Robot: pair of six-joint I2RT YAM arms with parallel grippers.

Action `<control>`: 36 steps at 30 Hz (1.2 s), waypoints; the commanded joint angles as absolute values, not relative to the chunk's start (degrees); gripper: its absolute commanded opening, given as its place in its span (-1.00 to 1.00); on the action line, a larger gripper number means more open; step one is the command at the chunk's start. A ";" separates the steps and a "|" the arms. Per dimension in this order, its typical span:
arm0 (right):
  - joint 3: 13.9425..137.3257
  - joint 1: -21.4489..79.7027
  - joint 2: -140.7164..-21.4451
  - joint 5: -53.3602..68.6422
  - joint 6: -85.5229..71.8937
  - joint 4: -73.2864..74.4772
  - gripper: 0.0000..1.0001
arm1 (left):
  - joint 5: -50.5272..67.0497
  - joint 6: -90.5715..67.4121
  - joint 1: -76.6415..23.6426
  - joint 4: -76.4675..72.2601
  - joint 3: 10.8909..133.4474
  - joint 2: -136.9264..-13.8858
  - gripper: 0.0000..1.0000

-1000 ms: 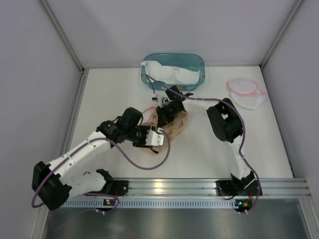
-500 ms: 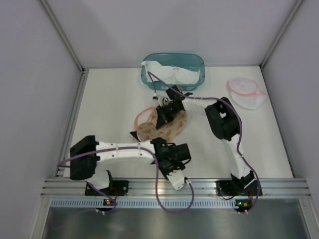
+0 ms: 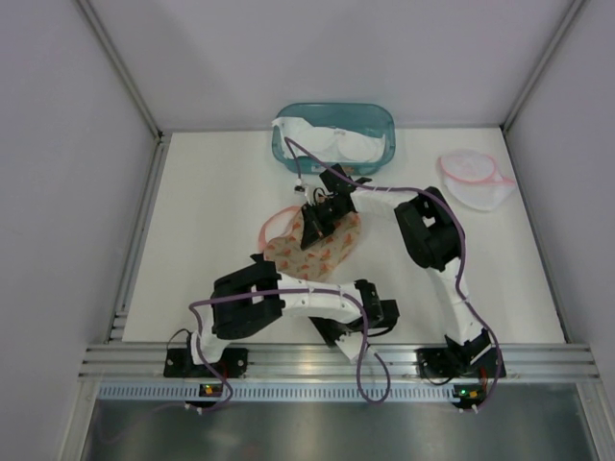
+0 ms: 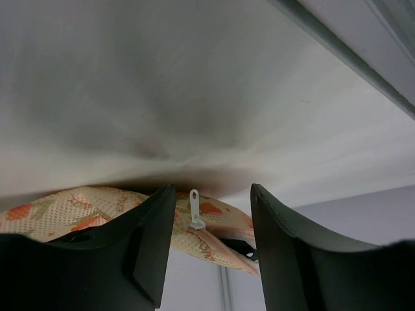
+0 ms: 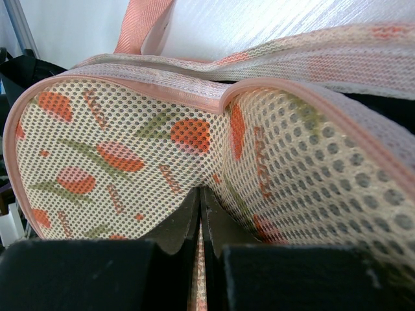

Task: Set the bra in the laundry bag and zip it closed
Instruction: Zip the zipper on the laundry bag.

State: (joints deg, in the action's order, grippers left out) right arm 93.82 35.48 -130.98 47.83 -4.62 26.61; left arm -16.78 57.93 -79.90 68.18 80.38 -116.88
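The laundry bag (image 3: pixel 317 248) lies in the middle of the white surface (image 3: pixel 192 230). It is net cloth with red and green pictures and a pink edge. Its long side runs left to right, with the right end tipped a little toward the back. I cannot tell if a bra is inside it. A white bra (image 3: pixel 336 144) lies in the blue-green basket (image 3: pixel 384 120) at the back, well apart from the bag.

The right fingers (image 5: pixel 185 223) are closed tight on a pinch of the bag's net, at its far side. The left fingers (image 4: pixel 159 220) are open, with nothing between them. They sit low by the front rail (image 3: pixel 404 360), on the near side of the bag. From them, the bag lies straight ahead, toward the back. In the left wrist view a little white zip tab (image 4: pixel 193 207) stands up on the bag. It lines up with the gap between the two fingers but is farther off, not touching.

So the right arm is nearer and has the bag. The left arm is free. I think it should go forward to the zip tab, or fetch the bra first if the bag has none.

A white net bag (image 3: pixel 476 182) lies at the far right. Plain grey walls (image 3: pixel 77 144) stand on three sides.
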 commanded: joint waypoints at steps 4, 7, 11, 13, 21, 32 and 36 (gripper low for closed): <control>93.52 35.42 -134.74 40.87 -1.32 30.50 -0.99 | -21.97 57.56 -79.89 72.95 82.18 -118.73 0.11; 93.51 35.42 -134.65 40.78 -0.88 30.85 -0.99 | -21.97 58.01 -79.02 72.77 82.70 -120.05 0.11; 93.25 35.33 -134.56 40.61 -0.53 31.46 -0.99 | -21.71 59.15 -78.05 71.03 83.32 -120.85 0.11; 93.25 35.24 -134.65 40.61 -0.53 31.64 -0.99 | -22.32 60.11 -77.52 69.88 83.32 -121.20 0.12; 93.69 35.24 -134.30 40.52 1.49 32.60 -1.00 | -23.21 62.93 -76.29 68.38 83.41 -122.96 -0.13; 94.92 35.16 -134.56 39.99 2.20 33.31 -1.00 | -17.93 63.98 -78.48 68.56 81.65 -119.53 -1.00; 95.97 35.16 -134.74 39.90 2.37 33.84 -1.00 | -17.40 63.37 -80.15 68.73 81.56 -119.35 -1.00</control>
State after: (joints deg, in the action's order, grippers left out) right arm 95.22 35.44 -131.09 47.29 -1.10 30.11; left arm -19.53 62.98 -78.46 68.64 81.95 -122.28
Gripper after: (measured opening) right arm 0.006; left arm 0.016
